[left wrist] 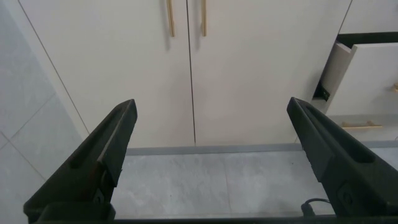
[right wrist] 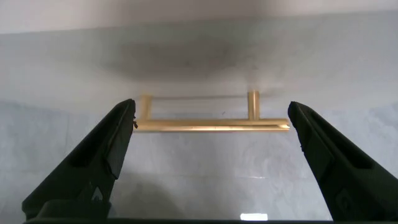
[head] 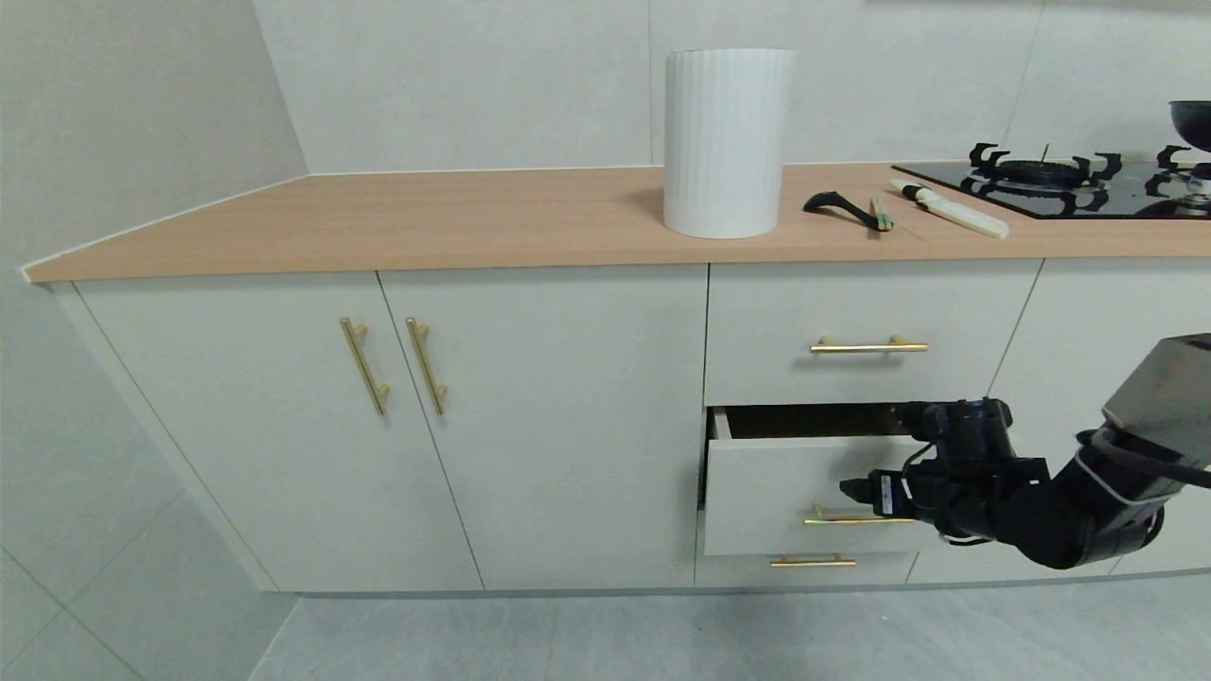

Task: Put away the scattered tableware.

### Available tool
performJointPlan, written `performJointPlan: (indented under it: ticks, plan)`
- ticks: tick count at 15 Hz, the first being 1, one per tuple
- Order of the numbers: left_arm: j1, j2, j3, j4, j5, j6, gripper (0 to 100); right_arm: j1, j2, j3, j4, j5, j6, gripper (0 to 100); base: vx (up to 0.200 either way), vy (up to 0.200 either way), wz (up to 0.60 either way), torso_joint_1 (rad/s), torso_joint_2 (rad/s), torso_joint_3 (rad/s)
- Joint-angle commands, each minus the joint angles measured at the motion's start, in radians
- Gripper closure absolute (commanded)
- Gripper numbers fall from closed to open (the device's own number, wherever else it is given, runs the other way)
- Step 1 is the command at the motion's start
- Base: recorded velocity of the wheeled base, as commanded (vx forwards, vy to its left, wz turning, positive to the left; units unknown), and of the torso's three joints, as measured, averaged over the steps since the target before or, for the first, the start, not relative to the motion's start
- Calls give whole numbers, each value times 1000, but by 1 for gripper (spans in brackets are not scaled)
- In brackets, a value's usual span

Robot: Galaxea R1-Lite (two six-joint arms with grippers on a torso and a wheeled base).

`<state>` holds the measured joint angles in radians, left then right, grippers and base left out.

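**Drawer ajar, tableware up top**

I can't see into the part-open drawer (head: 785, 473); it's dark inside. My right gripper (head: 856, 492) sits level at its brass handle (right wrist: 211, 126), jaws wide, contact unclear. Left gripper (left wrist: 209, 104), jaws wide too, faces the cupboard doors (left wrist: 249, 62) left of the drawer. Ladle (head: 821, 201), chopsticks (head: 881, 215) and knife (head: 956, 213) lie on the countertop (head: 426, 218) above it.

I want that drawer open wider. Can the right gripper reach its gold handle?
Probably yes. The right gripper is open and faces the handle of the drawer close up, and nothing sits between them.
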<state>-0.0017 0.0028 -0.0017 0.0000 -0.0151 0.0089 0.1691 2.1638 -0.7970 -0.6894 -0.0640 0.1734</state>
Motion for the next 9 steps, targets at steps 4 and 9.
performJointPlan:
  ticks: [4, 9]
  plan:
    - [0, 0, 0, 0, 0, 0, 0, 1, -483, -122, 496, 113, -57, 0, 0, 0, 0, 0, 0, 0]
    - [0, 0, 0, 0, 0, 0, 0, 26, -395, -234, 591, 99, -75, 0, 0, 0, 0, 0, 0, 0]
